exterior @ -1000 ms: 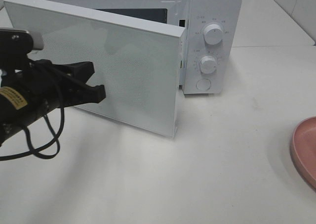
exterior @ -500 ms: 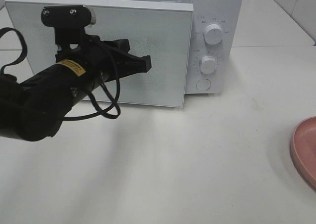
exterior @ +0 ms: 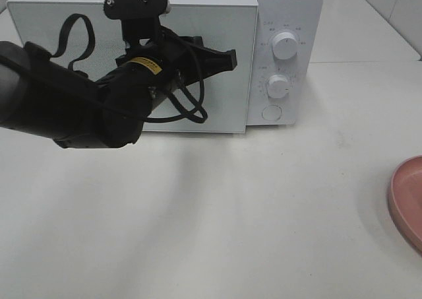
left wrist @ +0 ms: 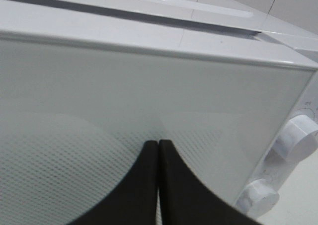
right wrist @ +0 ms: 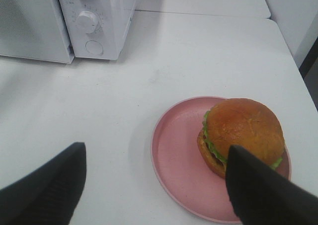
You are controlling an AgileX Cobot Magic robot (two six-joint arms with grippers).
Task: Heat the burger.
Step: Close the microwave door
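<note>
STAGE: early, burger not yet heated | BURGER: you have the burger [right wrist: 242,136] on the pink plate [right wrist: 174,155] near the table's right edge (outside the microwave [exterior: 287,22]) | DOOR: looks nearly closed, still slightly ajar | LEFT: left gripper [left wrist: 158,150] fingers together, empty, at door [left wrist: 149,101] | RIGHT: right gripper [right wrist: 154,185] fingers wide, empty | LEFT TO DO: load, heat.

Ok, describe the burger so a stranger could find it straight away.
Start at the white microwave, then look across the white table to the pink plate. The burger sits on its far side: glossy brown bun with green lettuce, the only food in sight.
</note>
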